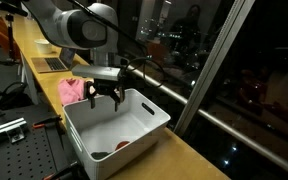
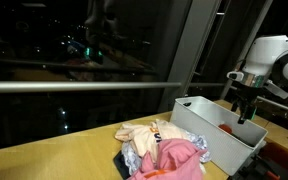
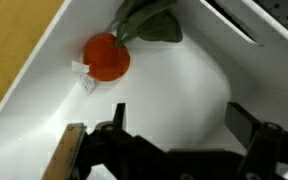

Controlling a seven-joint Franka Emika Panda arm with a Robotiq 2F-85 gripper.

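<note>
Red round toy fruit (image 3: 106,56), green leaves, white tag, lying in white bin (image 3: 199,75); gripper (image 3: 174,118) hovering above, fingers spread apart.

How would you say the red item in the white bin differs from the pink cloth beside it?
The red item is small, round and lies inside the white bin; the pink cloth is larger, crumpled and lies on the table outside it. The open gripper touches neither.

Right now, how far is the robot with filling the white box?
Done: a red thing with a green leaf lies in the white box. In hand: nothing, the jaws hang open above it. Left, probably: the pile of clothes beside the box.
</note>
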